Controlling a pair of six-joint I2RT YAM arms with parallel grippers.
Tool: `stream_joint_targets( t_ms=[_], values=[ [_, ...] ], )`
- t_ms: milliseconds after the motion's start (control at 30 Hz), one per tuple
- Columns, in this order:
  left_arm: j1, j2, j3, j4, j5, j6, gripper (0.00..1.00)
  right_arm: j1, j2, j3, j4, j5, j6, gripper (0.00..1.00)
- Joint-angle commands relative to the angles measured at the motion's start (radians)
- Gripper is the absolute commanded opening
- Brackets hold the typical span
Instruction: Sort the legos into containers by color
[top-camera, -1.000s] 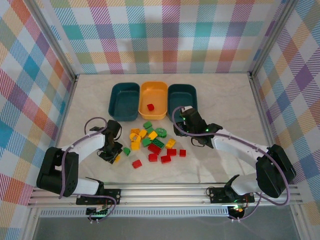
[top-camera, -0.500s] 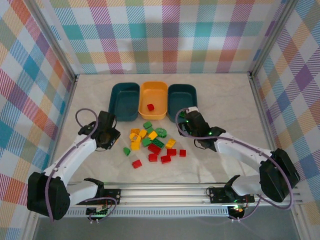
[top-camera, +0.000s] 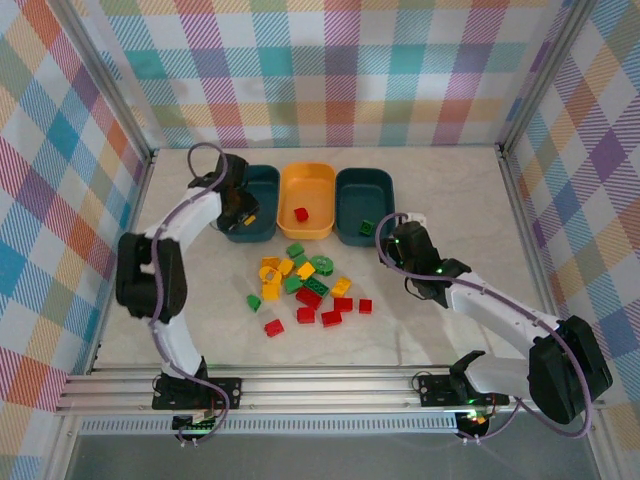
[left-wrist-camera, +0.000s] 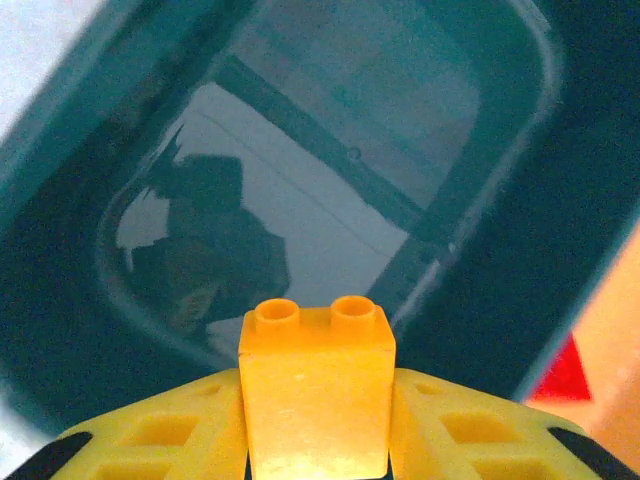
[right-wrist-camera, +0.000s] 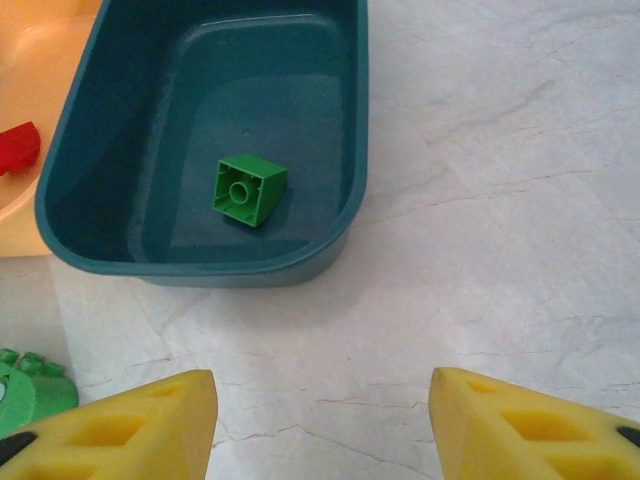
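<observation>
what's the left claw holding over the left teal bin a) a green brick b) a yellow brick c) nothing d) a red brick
B: the left wrist view shows the left claw shut on a yellow brick, studs pointing forward, above the left teal bin.

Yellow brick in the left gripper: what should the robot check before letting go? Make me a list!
1. Yellow brick gripped by the left gripper: ok.
2. It hangs over the left teal bin, not the orange bin: ok.
3. No other colour already in that bin: ok, the bin is empty.
4. Right gripper open and apart from the left arm: ok.
5. Green brick lies in the right teal bin, red brick in the orange bin: ok.
</observation>
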Motion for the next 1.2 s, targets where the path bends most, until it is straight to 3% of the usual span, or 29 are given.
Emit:
stream_joint_targets(
  t_ms=[0,167,300,533,667,800,1000,1167],
  values=[
    [0.007,0.081,0.100,-0.049,0.057,0.107,0.41,-0.017,-0.021,-0.016,0.040,0.033,-0.006,0.61],
    [0.008,0.174,0.204,-0.110,0.023,0.142,0.47,-0.022,0.009,0.018,0.018,0.000,-0.013,0.65],
    [0.009,0.197,0.259,-0.135,0.017,0.155,0.61,-0.022,0.023,0.066,-0.055,-0.071,-0.001,0.67],
    [0.004,0.025,0.221,-0.100,0.077,0.166,0.83,0.018,0.026,0.131,-0.199,-0.179,0.005,0.66],
    [-0.002,-0.160,0.052,-0.031,0.083,0.135,0.92,0.159,0.142,0.203,-0.235,-0.191,-0.047,0.59],
    [-0.004,-0.355,-0.223,0.088,0.134,0.046,0.93,0.281,0.325,0.335,-0.268,-0.186,-0.130,0.55],
    [-0.010,-0.609,-0.545,0.141,0.251,0.010,0.93,0.295,0.549,0.515,-0.338,-0.205,-0.331,0.67],
    [-0.010,-0.757,-0.657,0.041,0.235,0.057,0.94,0.294,0.640,0.581,-0.374,-0.179,-0.445,0.70]
  ],
)
